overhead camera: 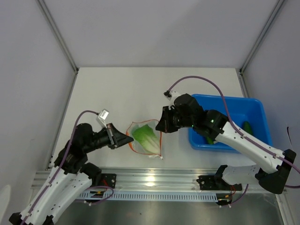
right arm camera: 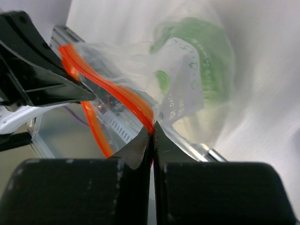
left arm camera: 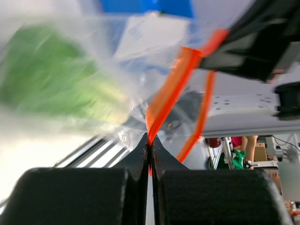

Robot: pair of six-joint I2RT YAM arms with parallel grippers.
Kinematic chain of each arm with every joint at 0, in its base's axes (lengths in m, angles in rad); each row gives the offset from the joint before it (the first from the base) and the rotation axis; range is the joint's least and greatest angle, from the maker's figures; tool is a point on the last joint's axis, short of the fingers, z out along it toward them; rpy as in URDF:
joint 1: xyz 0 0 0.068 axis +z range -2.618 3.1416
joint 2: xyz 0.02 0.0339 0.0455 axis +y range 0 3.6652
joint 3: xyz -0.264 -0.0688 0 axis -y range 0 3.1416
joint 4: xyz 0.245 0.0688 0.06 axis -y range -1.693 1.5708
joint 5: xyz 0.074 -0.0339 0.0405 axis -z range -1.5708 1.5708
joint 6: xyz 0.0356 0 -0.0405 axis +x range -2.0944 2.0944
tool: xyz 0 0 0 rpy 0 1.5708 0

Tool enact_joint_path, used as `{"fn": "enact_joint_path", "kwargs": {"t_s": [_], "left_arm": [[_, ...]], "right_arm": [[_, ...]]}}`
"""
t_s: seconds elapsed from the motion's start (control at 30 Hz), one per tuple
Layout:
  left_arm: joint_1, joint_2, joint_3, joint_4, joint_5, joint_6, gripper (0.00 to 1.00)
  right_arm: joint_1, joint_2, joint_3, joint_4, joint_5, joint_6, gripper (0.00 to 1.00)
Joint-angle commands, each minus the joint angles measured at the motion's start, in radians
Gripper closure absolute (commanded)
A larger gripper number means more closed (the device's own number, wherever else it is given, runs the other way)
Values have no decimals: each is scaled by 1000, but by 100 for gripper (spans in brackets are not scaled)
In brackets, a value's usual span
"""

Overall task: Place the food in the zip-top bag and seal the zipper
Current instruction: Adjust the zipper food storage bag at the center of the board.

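Observation:
The clear zip-top bag hangs between my two grippers, just above the table. Leafy green food with a pale stalk sits inside it. My left gripper is shut on the left side of the orange-red zipper. My right gripper is shut on the right side of the same zipper. In the left wrist view the strip runs up from my fingertips, and the food is a green blur behind the plastic. In the right wrist view the strip pinched at my tips leads left, with the food beyond.
A blue bin stands at the right, behind my right arm, with dark green pieces lying in it. A metal rail runs along the near table edge. Grey walls close in the table at the back and sides.

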Motion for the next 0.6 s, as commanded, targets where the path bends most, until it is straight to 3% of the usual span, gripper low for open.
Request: {"fn": "enact_joint_path", "kwargs": {"t_s": [0.0,0.2,0.3,0.37,0.47,0.5,0.57], "left_arm": [[0,63,-87,18,-8,-8,99],[0,36,121,-5,20,-6,99],[0,28,221,-40,7,15,99],[0,35,192,-33,4,26,99],[2,89,28,31,21,12,100],[3,132,-34,48,52,-6,99],[5,146,-21,76,89,-21,99]], "right_arm": [[-38,20,-50,22,7,10,100],[-19,-42,109,-93,77,-14,100],[-19,-74,100,-112,68,-11,100],[-26,-78,7,-64,48,-2,100],[-64,-48,-125,25,-24,7,100],[-69,-22,-123,25,-21,4,100],[-60,-9,-19,-32,14,-25,100]]}}
